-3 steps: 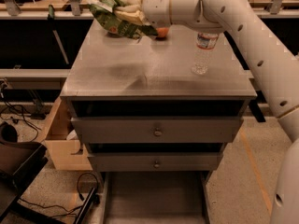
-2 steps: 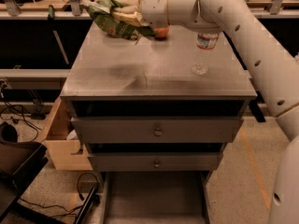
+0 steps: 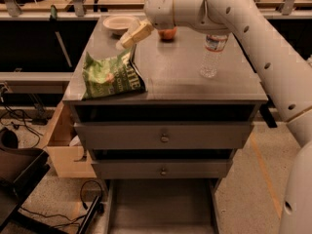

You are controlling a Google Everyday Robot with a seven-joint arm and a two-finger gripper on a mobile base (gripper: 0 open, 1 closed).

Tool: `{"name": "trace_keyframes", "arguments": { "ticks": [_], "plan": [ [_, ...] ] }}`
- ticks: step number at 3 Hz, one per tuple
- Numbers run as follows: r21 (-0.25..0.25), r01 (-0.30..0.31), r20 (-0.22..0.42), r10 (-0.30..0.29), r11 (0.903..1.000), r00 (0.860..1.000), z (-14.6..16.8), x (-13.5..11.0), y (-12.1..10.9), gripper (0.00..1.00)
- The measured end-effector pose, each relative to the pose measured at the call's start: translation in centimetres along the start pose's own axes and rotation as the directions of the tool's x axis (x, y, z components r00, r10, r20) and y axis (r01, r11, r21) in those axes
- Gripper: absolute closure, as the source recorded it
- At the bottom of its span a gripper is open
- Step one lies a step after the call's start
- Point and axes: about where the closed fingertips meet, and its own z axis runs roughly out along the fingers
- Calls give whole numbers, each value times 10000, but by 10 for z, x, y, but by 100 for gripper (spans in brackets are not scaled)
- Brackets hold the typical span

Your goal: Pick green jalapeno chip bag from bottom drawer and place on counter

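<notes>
The green jalapeno chip bag (image 3: 111, 76) lies flat on the counter (image 3: 170, 77) at its front left corner, dark lettered panel facing right. My gripper (image 3: 130, 37) hangs just above and behind the bag, its two pale fingers spread apart and empty, clear of the bag. The bottom drawer (image 3: 161, 208) is pulled out at the base of the cabinet, and the part of its grey floor in view shows nothing on it.
A white bowl (image 3: 118, 23) sits at the counter's back left. An orange fruit (image 3: 167, 33) lies behind my wrist. A clear water bottle (image 3: 213, 55) stands at the right. A cardboard box (image 3: 61, 143) stands left of the cabinet.
The bag was held in my gripper at the back left of the counter; now it lies on the counter's front left corner and my fingers have let go.
</notes>
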Motion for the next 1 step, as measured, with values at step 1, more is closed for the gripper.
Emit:
{"name": "trace_keyframes", "arguments": {
  "ticks": [1],
  "plan": [
    [-1,0,1,0,10000,10000,0,0,0,0]
  ]
}}
